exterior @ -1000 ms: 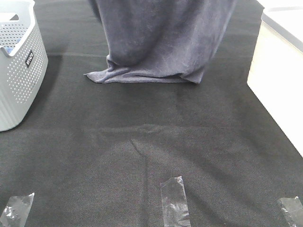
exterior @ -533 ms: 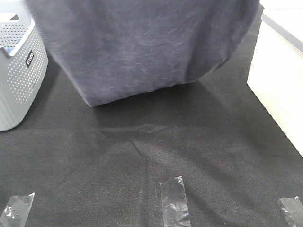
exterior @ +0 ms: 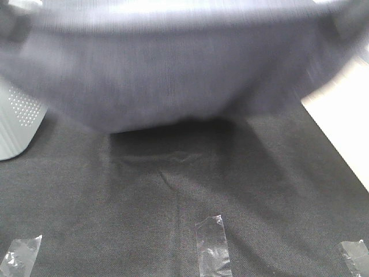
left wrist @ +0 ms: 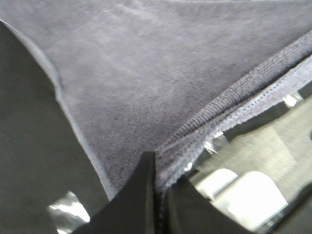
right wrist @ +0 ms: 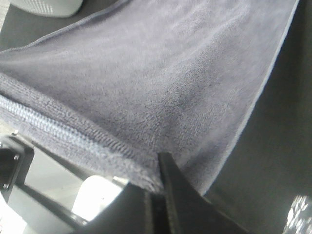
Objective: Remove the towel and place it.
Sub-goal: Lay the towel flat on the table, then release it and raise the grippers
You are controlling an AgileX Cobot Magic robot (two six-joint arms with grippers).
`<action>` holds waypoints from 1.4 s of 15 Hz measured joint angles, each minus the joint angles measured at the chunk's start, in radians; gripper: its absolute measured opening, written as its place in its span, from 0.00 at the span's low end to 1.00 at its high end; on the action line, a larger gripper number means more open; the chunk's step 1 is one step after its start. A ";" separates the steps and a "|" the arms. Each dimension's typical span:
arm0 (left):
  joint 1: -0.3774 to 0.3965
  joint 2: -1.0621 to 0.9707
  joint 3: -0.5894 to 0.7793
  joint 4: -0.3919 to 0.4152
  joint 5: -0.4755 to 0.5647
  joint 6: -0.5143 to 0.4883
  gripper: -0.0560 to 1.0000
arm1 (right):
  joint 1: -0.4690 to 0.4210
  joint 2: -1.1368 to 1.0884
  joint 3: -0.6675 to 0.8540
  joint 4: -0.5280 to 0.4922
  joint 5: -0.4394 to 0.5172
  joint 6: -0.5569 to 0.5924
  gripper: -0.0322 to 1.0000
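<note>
Holds the towel [exterior: 173, 75] spread wide and blurred over the black table cloth [exterior: 173, 231] (sagging edge lowest near the middle). Pinches 1 hemmed corner tight in the left gripper [left wrist: 157, 180], the other in the right gripper [right wrist: 157, 191]. Hides most of the grey basket [exterior: 17, 124] at the left.

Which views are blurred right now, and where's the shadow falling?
Exterior high: towel smeared by motion blur, its shadow on the cloth just beneath; tape strips are sharp. Left wrist: mild blur, hem at the left gripper readable. Right wrist: sharpest, towel pile clear.
</note>
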 joint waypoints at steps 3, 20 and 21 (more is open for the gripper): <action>0.000 -0.094 0.111 -0.086 -0.001 0.008 0.05 | 0.000 -0.124 0.097 0.020 -0.003 0.020 0.05; 0.001 -0.252 0.541 -0.304 -0.013 0.011 0.05 | -0.003 -0.356 0.564 0.107 -0.004 0.072 0.05; 0.001 -0.230 0.544 -0.304 -0.013 0.012 0.05 | -0.003 -0.345 0.583 0.107 -0.004 0.072 0.05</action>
